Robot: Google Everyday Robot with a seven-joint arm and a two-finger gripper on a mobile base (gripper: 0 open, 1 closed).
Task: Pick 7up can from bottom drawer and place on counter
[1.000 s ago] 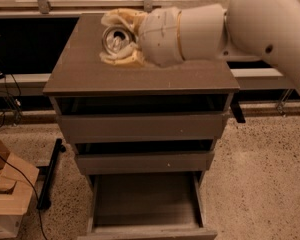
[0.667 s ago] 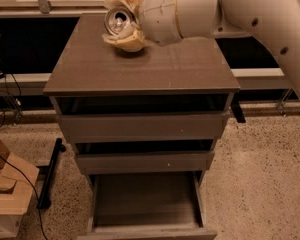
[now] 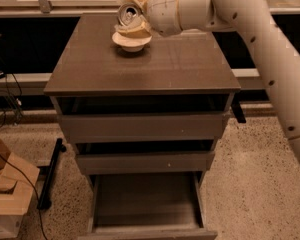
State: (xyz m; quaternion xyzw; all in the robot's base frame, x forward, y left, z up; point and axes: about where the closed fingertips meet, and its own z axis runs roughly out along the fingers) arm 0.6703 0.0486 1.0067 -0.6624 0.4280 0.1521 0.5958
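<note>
My gripper (image 3: 130,15) is shut on the 7up can (image 3: 126,14), whose shiny round top faces the camera. It holds the can over the far part of the counter (image 3: 140,64), just above a shallow cream-white bowl (image 3: 132,40) that stands there. The white arm (image 3: 250,29) comes in from the upper right. The bottom drawer (image 3: 146,204) is pulled open at the foot of the cabinet and its inside shows bare.
Two upper drawers (image 3: 142,126) are partly open above the bottom one. A cardboard box (image 3: 7,194) with cables lies on the floor at the left. A dark bar (image 3: 50,171) leans by the cabinet's left side. Speckled floor lies to the right.
The gripper with the can has moved toward the back of the counter and a little to the right. The cream-white bowl below it now shows.
</note>
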